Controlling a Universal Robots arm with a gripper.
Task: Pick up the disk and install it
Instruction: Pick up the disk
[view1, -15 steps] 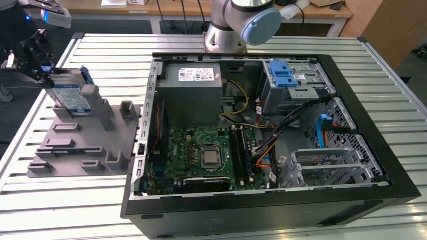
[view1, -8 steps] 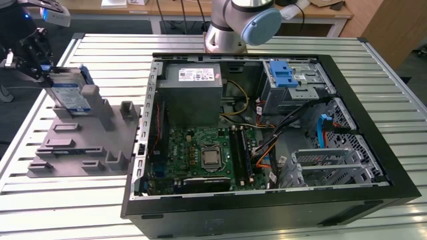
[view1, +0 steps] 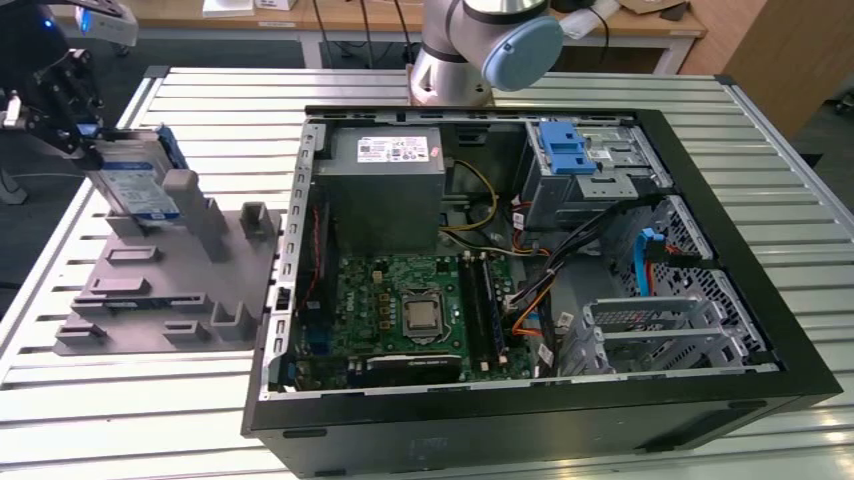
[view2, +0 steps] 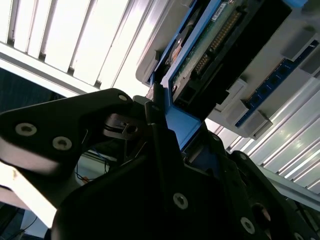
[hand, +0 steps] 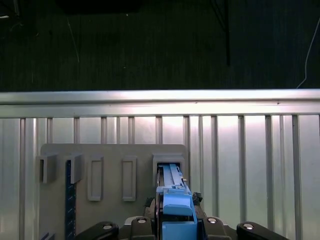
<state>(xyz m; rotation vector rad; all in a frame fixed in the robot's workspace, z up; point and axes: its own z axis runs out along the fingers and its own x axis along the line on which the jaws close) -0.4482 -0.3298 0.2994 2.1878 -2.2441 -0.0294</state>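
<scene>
The disk (view1: 138, 186) is a silver drive with a white-and-blue label and blue rails. It stands on edge at the far end of the grey holder block (view1: 147, 290), at the exterior view's left. My gripper (view1: 94, 148) comes down onto the disk's upper end and is shut on it. In the second wrist view the black fingers (view2: 160, 145) clamp a blue rail, and the disk's green circuit board (view2: 212, 42) shows beyond them. In the first wrist view the blue rail (hand: 175, 202) runs from the gripper (hand: 175, 222) into a slot of the holder (hand: 112, 172).
An open black computer case (view1: 534, 420) lies on the slatted metal table (view1: 801, 200). It holds a grey power-supply box (view1: 387, 165), a motherboard (view1: 414, 305), a silver bay with a blue latch (view1: 577, 152) and loose cables. The arm's base (view1: 461, 60) stands behind the case.
</scene>
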